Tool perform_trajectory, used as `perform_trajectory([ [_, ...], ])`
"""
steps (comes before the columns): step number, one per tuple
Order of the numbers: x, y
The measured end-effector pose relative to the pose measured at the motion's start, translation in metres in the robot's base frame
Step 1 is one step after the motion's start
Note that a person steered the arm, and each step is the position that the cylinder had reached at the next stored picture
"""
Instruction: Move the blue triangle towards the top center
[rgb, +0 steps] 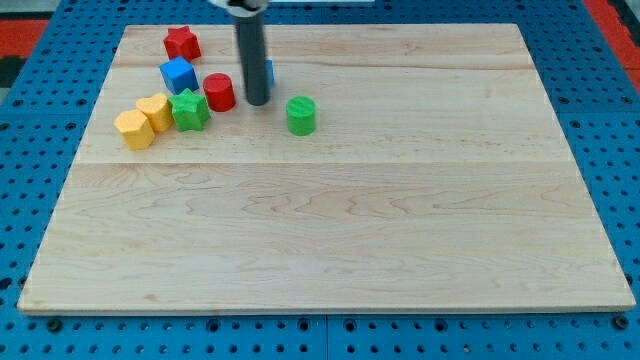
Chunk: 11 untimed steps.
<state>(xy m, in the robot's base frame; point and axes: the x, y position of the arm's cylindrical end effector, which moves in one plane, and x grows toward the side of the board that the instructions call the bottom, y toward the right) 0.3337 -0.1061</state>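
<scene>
The blue triangle (269, 72) is almost wholly hidden behind my rod; only a sliver of blue shows at the rod's right edge, in the upper left part of the board. My tip (256, 102) rests on the board just below that block, between the red cylinder (219, 92) on the view's left and the green cylinder (301, 115) on the view's right. Whether the tip touches the blue triangle cannot be told.
A red star (182, 43) lies near the top left. A blue cube (178, 75) sits below it. A green star (189, 109) and two yellow blocks (155, 111) (134, 129) cluster at the left. The wooden board (330, 220) lies on a blue pegboard.
</scene>
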Motion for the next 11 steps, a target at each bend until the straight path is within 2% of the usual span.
perform_trajectory([
  [1,-0.011,-0.012],
  [2,-0.012,0.035],
  [3,-0.043,0.055],
  [6,-0.101,0.014],
  [7,-0.092,0.055],
  [8,-0.092,0.066],
  [10,-0.104,0.082],
  [11,-0.104,0.061],
])
